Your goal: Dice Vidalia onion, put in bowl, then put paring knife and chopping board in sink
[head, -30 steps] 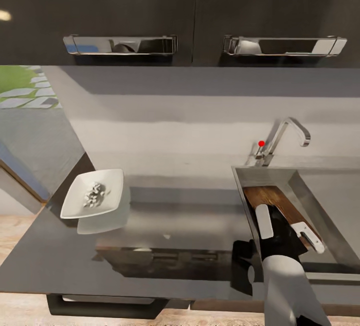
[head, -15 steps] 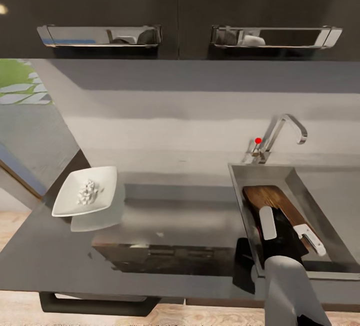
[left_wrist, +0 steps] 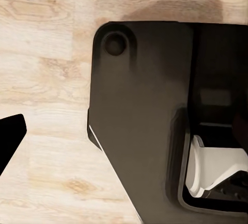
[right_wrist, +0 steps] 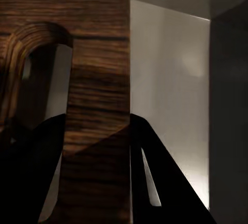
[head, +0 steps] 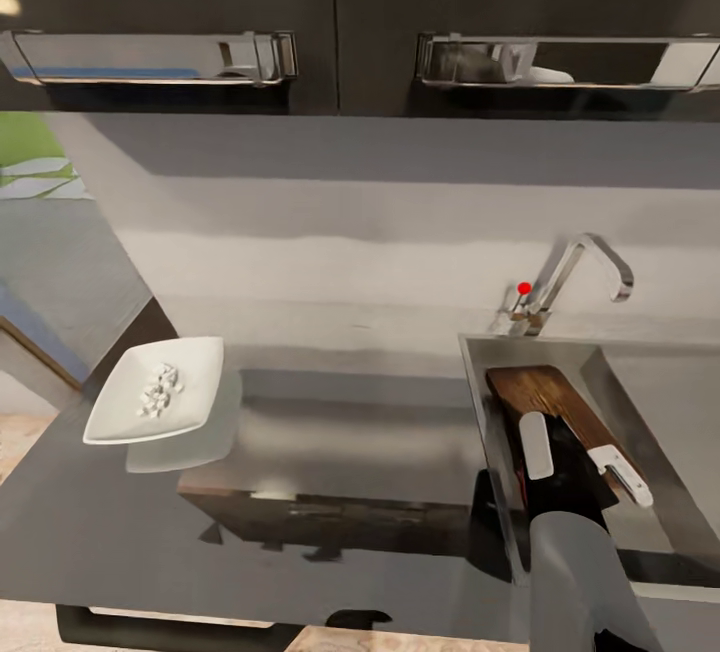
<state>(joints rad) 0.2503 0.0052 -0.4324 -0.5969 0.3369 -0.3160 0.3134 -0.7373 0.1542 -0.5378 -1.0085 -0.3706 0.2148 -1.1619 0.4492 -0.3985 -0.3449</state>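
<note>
Over the basin: the right gripper (head: 572,460) hangs above the rectangular matte grey sink (head: 660,402), its two fingers set on either side of the dark brown wooden chopping board's (head: 545,399) near edge.
Board: it lies tilted inside the basin; the right wrist view shows its rounded slot handle (right_wrist: 39,74) and a dark finger (right_wrist: 165,182) along each side, pinching the wood.
Bowl: a shallow white square bowl (head: 155,402) sits on the glossy grey countertop (head: 350,462), well apart from the basin, with small pale diced pieces (head: 158,390) inside.
Tap: chrome tap (head: 575,277) with a red knob (head: 524,288) behind the basin.
Left gripper: cannot tell its state; its wrist view looks down on light wooden plank floor (left_wrist: 41,79) and the robot's dark base (left_wrist: 139,121).
</note>
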